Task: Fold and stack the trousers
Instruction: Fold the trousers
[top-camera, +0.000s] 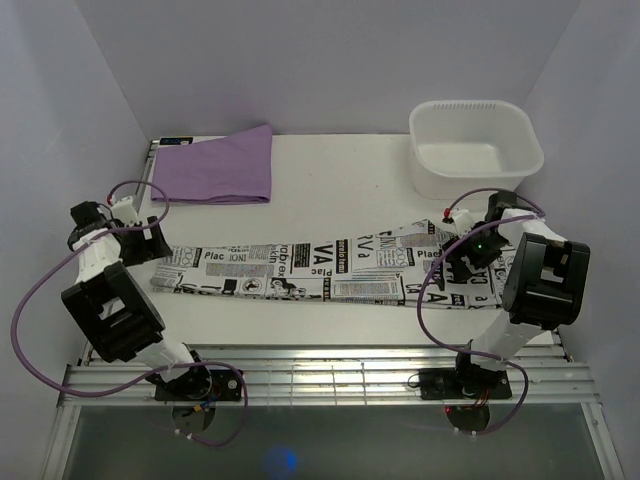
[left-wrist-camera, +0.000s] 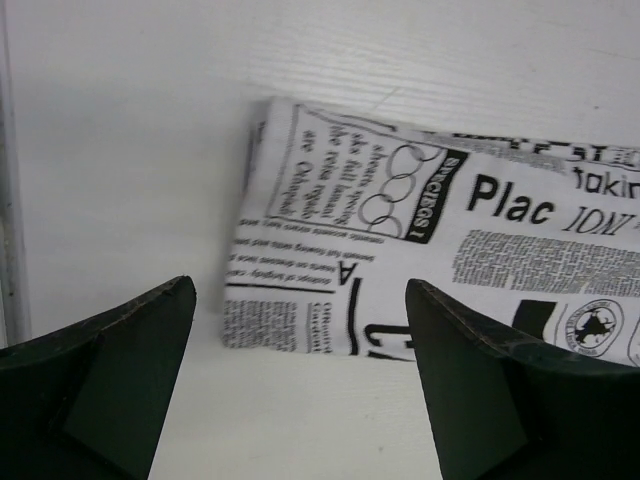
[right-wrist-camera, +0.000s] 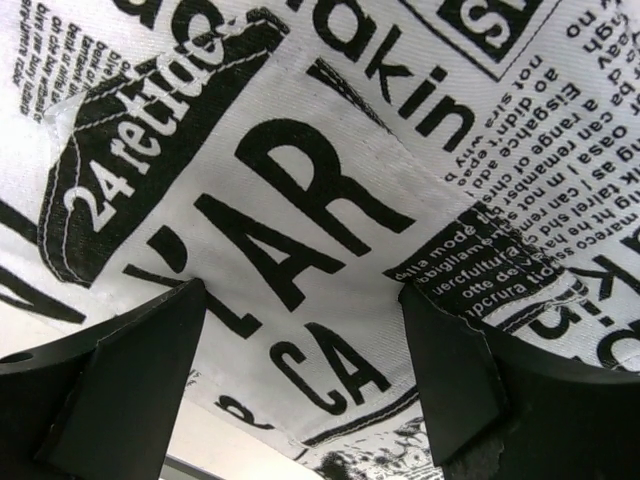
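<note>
Two-armed robot at a folding table: the left gripper (left-wrist-camera: 300, 290) is poised with its jaws spread wide and nothing between them, just short of one end of the long white fabric trousers printed in black newspaper text (top-camera: 300, 270). That end lies flat on the white table (top-camera: 340, 180) directly ahead of the claw, running off past its right-hand finger. The trousers stretch as one long band from this claw to the right gripper (right-wrist-camera: 302, 292), which hangs close over the opposite end, its jaws likewise apart and gripping nothing, with printed fabric and stitched seams beneath its black fingers (right-wrist-camera: 110, 380). Beyond the left claw lies a plain purple folded cloth (top-camera: 215, 165). Beyond the right claw stands a white rectangular plastic tub (top-camera: 475, 150), apart from the trousers.
</note>
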